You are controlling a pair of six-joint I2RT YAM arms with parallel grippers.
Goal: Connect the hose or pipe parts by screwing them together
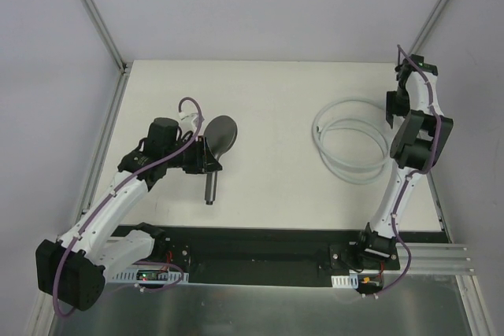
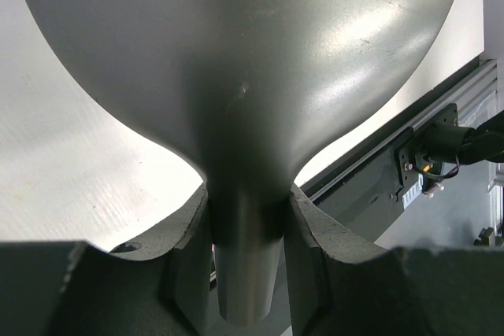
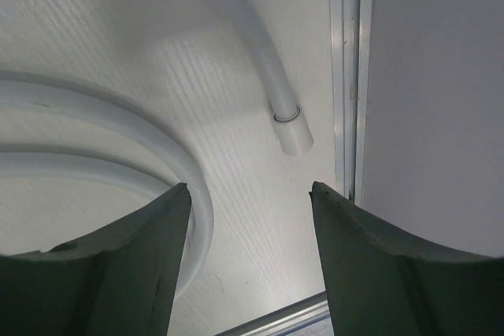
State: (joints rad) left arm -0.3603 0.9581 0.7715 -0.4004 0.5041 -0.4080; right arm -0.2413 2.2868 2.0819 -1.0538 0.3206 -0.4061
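A dark grey shower head hangs over the left half of the table, its straight handle pointing toward the near edge. My left gripper is shut on the handle just below the round head; both fingers press the handle's sides. The pale coiled hose lies on the right half. In the right wrist view its end fitting rests on the table ahead of my right gripper, which stands open above the table with nothing between its fingers; a hose loop runs past the left finger.
The white table is bounded by grey walls with a metal corner rail close to the right gripper. A black base strip with both arm mounts runs along the near edge.
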